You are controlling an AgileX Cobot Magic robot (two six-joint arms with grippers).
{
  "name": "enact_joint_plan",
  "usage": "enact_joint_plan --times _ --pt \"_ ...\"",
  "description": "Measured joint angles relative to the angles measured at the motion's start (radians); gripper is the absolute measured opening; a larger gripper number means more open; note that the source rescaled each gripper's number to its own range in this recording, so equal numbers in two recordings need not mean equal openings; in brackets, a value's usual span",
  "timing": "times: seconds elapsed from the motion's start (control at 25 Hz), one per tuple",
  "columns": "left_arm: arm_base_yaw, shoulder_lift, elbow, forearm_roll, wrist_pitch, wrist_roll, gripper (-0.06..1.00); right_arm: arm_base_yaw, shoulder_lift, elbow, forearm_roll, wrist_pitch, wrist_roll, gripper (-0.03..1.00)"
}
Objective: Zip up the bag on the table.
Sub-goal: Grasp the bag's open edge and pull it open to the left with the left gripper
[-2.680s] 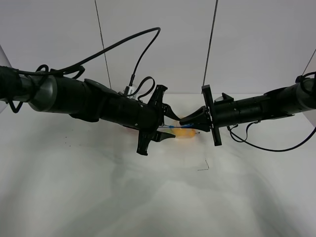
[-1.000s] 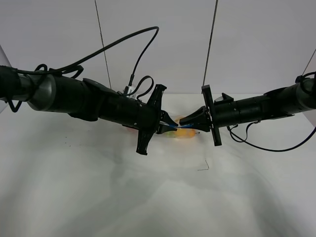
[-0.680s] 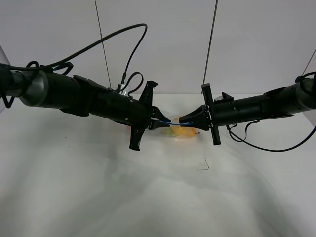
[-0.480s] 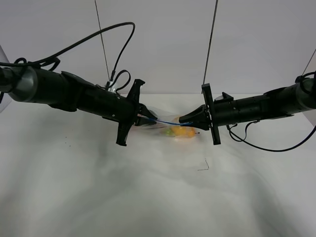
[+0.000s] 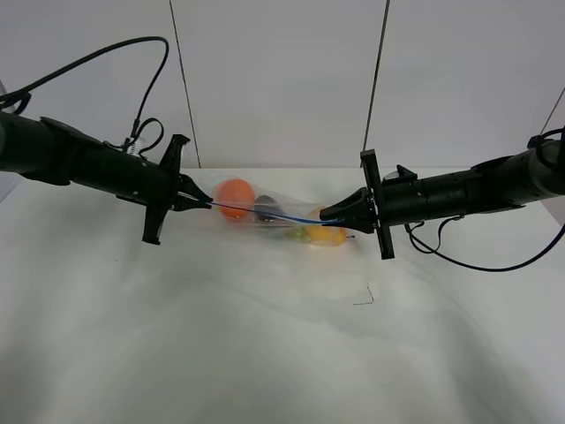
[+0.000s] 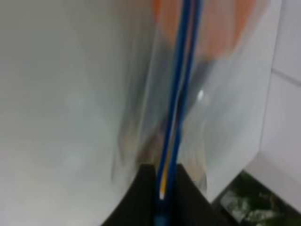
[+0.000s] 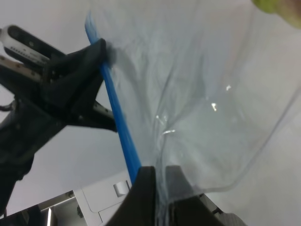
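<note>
Left gripper (image 5: pixel 203 205) was sliding left, shut, along the bag's (image 5: pixel 265 205) blue seal strip (image 5: pixel 282 217), right gripper (image 5: pixel 327 215) pinching its right end. We saw the bag stretched between them at the far side of the table (image 5: pixel 265 353).

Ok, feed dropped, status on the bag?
Left gripper shut on bag and sliding left along seal strip, right gripper at right end. Strip taut between. Nothing in the way.

A white wall (image 5: pixel 282 79) stands at the far side. It is made of big flat panels. Two thin dark lines (image 5: pixel 184 79) run up it, one on the left and one on the right. A tiny bent dark thread (image 5: pixel 371 296) lies alone on the near side, a bit right of the middle. A small dark speck (image 5: pixel 115 259) sits far to the left.
</note>
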Motion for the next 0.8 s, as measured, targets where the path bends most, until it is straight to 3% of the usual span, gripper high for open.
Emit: enact_joint_plan --times 0.2,0.36,0.68,0.76,0.8 --pt "0.105 0.000 0.000 0.068 0.015 0.003 0.00 0.000 0.000 0.000 0.000 0.000 0.000 0.00" --pt "0.165 0.000 0.000 0.076 0.019 0.037 0.00 0.001 0.000 0.000 0.000 0.000 0.000 0.00" --pt "0.221 0.000 0.000 0.080 0.060 0.091 0.00 0.009 0.000 0.000 0.011 0.001 0.000 0.00" --pt "0.223 0.000 0.000 0.080 0.063 0.123 0.04 0.009 0.000 0.000 0.006 0.002 0.000 0.00" --pt "0.225 0.000 0.000 0.084 0.047 0.142 0.11 0.008 0.000 0.000 -0.004 0.002 0.000 0.00"
